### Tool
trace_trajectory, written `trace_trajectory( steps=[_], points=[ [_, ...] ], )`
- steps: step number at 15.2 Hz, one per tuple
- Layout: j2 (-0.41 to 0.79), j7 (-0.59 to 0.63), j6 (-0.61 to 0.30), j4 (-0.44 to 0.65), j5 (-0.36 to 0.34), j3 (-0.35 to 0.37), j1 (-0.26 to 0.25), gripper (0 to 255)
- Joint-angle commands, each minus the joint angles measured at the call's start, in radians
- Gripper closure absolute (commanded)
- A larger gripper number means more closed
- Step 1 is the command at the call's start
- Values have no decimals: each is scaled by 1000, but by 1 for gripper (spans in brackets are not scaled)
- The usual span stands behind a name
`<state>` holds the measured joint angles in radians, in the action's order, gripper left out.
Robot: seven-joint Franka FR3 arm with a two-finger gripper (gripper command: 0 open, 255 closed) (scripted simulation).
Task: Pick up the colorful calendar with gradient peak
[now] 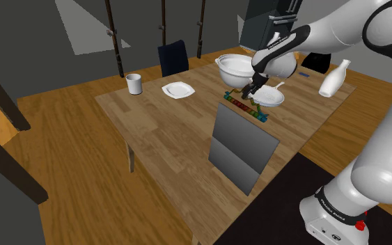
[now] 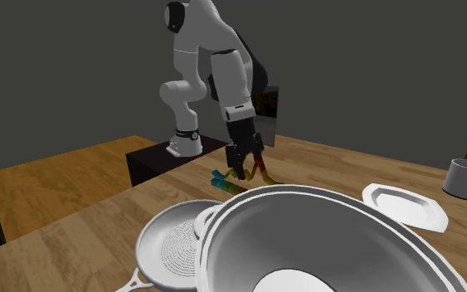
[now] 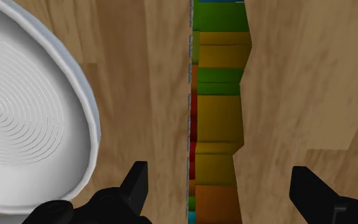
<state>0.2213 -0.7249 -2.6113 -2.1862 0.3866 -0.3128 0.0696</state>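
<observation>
Straddling the colorful calendar point(image 3: 219, 121), the hand point(image 3: 219, 173) is spread, not touching it yet; closing and lifting are left.

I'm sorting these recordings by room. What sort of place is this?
Likely a home dining room: a wooden table laid with a white mug and a white square plate, with a dark blue chair standing at its far edge.

On the table point(image 1: 166, 132): one mug point(image 1: 134, 83), one plate point(image 1: 178, 90), one large bowl point(image 1: 237, 67), one ridged pan point(image 1: 271, 97), one bottle point(image 1: 334, 78), one calendar point(image 1: 245, 106), one grey board point(image 1: 241, 147). At its far edge: one chair point(image 1: 173, 57).
</observation>
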Motion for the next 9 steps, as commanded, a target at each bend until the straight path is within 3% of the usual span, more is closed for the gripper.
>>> trace_trajectory(
  steps=[1,5,6,9],
  points=[
    [20,-21,-24,-5,24,9,6,0],
    [47,-46,-50,-8,52,22,15,0],
    [43,-44,-50,-12,51,21,14,255],
    [42,-44,-51,-13,51,21,14,255]
  ],
)
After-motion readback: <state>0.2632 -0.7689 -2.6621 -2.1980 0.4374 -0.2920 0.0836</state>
